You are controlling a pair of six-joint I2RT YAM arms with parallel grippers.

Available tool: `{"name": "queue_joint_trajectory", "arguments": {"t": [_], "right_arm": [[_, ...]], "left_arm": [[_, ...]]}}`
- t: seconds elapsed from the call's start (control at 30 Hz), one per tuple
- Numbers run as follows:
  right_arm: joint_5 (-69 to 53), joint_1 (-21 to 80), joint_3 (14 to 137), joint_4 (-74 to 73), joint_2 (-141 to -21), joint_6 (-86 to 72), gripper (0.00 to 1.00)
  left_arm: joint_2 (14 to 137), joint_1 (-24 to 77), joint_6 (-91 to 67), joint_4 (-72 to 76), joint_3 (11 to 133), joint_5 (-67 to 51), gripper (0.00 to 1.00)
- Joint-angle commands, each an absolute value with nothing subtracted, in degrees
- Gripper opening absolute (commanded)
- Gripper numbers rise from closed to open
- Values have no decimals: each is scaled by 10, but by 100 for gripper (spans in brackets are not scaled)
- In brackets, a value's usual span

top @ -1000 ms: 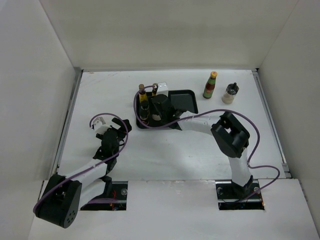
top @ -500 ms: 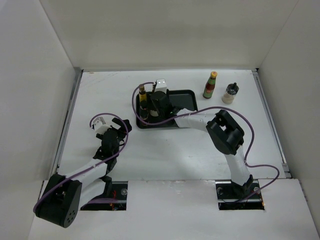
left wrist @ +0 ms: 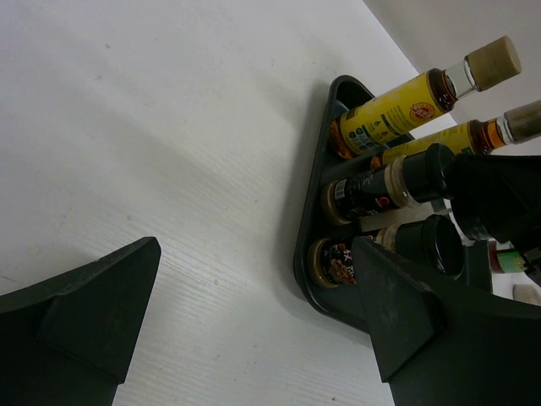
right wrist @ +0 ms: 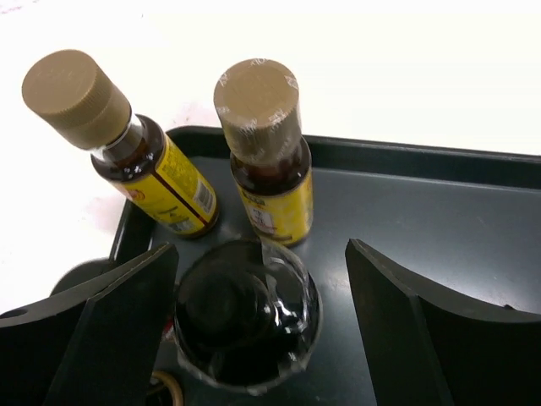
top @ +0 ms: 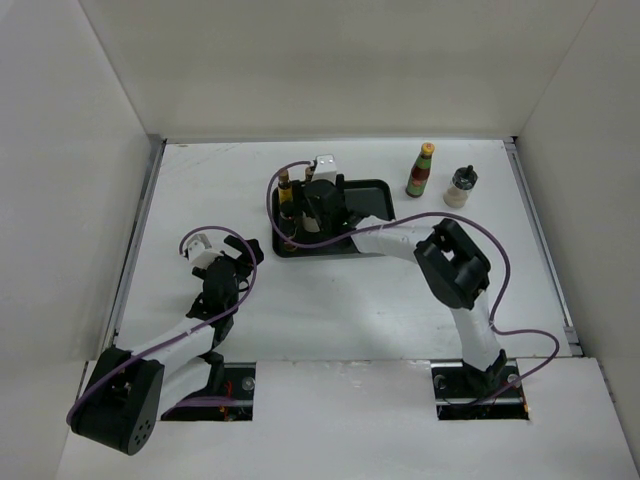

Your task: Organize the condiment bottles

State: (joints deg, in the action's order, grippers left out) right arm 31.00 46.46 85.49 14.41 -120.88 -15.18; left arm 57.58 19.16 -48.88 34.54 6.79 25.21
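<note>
Right gripper (right wrist: 260,254) has advanced and spread, releasing a black-capped glass bottle (right wrist: 245,317) upright in the black plastic tray (right wrist: 439,161) beside two yellow-labelled bottles (right wrist: 173,186), grouping them; left gripper (left wrist: 254,245) idles open.

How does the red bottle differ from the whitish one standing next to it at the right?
The red bottle is taller and slimmer; the whitish bottle is shorter and squatter. The red bottle carries a green label; the whitish bottle has a dark cap. The red bottle stands nearer the tray than the whitish bottle. Both stand upright on the table, outside the tray.
</note>
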Motion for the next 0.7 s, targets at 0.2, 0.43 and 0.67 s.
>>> {"name": "queue_joint_trajectory", "arguments": {"t": [0.2,0.43,0.67], "right_arm": [[306,449,717,178,-989,-170,87],[309,293,541,172,-797,-193,86],[307,91,513,122,-799,-181,92]], "left_arm": [[571,192,-486,374,81,249,100],[565,192,-485,374,77,249,100],[577,194,-486,378,80,243,100]]}}
